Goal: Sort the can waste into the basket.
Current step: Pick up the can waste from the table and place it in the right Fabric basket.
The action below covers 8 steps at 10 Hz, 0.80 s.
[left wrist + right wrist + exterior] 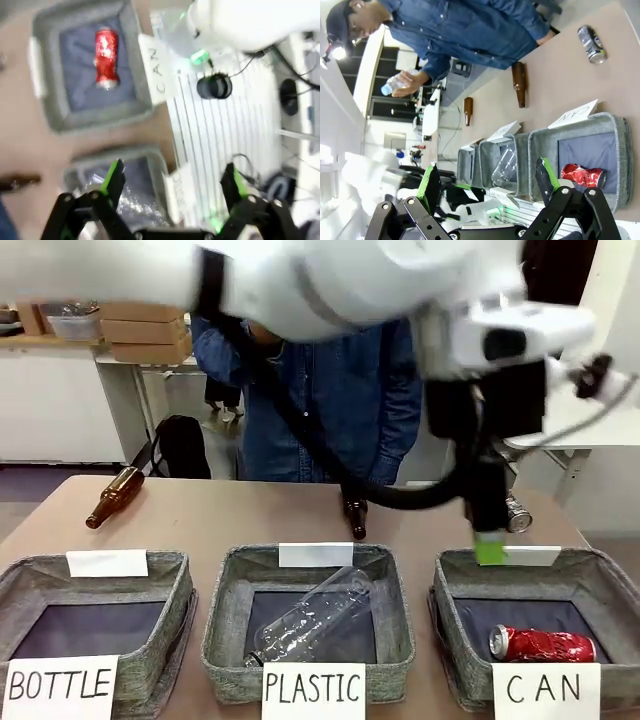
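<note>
In the grey CAN basket (603,585) lies the red can (541,644), the dark can (517,514) rests on the bench (250,512) beyond it, and the left fingers (114,178) and right fingers (430,183) are spread wide, empty.

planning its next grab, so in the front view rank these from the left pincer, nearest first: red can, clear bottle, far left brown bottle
1. red can, right side, in the CAN basket, with the left pincer by that basket's far rim.
2. clear bottle, centre, in the middle basket.
3. brown bottle, far left, lying on the table.
</note>
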Available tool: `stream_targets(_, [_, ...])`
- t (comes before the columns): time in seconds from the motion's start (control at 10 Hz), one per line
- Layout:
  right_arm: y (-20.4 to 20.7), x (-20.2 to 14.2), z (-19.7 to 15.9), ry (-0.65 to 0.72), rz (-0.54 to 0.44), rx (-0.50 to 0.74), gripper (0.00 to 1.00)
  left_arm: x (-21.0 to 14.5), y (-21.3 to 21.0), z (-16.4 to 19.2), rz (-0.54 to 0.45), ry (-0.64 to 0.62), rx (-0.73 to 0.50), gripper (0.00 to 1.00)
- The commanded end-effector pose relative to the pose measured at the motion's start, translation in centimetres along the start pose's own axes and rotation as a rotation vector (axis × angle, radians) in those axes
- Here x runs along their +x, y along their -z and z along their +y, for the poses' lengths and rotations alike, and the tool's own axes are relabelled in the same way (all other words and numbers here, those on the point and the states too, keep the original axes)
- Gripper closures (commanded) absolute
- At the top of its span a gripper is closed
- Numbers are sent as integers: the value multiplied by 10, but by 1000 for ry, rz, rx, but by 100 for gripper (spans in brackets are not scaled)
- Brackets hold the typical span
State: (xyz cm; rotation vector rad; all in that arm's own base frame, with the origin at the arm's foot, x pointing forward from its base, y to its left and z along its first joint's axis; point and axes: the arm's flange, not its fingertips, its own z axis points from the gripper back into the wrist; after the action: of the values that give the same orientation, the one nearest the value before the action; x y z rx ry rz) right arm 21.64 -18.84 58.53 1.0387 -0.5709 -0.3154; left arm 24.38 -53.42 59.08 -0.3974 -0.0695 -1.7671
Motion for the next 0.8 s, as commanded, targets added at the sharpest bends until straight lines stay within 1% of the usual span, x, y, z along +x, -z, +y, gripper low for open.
stream_targets(0.0, [49, 6, 15, -25, 122, 6, 0, -73, -30, -59, 74, -219, 115, 0])
stream_targets(0.1, [77, 7, 25, -38, 190, 14, 0, -105, -53, -75, 89, -334, 120, 0])
stream_targets(0.3, [129, -3, 50, -116, 353, 10, 0, -184, -98, -95, 49, -578, 105, 0])
stream_targets(0.4, [150, -12, 61, -142, 412, 28, 0, -226, -116, -96, -23, -664, 54, 0])
stream_targets(0.5, [170, -23, 70, -161, 476, 60, 0, -274, -127, -89, -96, -784, -12, 0])
stream_targets(0.6, [189, -35, 77, -160, 521, 108, 0, -325, -129, -78, -200, -886, -91, 0])
stream_targets(0.7, [208, -47, 85, -158, 520, 149, 0, -386, -124, -68, -412, -980, -144, 0])
